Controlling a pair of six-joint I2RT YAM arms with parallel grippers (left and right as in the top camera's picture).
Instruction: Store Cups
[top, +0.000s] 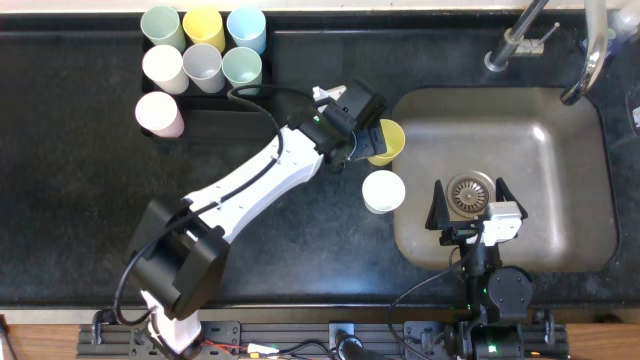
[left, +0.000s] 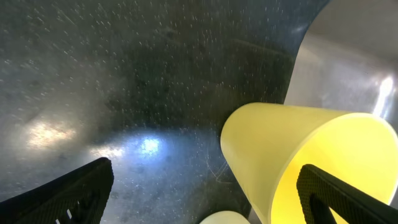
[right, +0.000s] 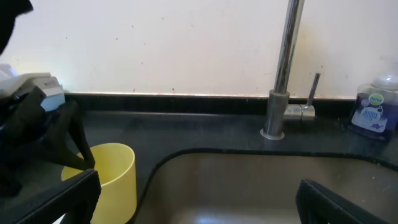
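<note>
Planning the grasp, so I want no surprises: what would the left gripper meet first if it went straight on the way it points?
Most likely the yellow cup, off-centre between the open fingers of the left gripper, with the dark counter beyond. Whether a finger touches its rim is unclear.

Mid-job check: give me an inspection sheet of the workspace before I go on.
Surface: black countertop; steel sink at right.
Job's things: seven cups in a rack, one of them pink; yellow cup and white cup at the sink's rim.
Clutter: nothing seen.
Grippers: left gripper open at the yellow cup; right gripper open over the sink.
Cables: black cable loops along the left arm.
Surroundings: faucet, soap bottle, white wall.
</note>
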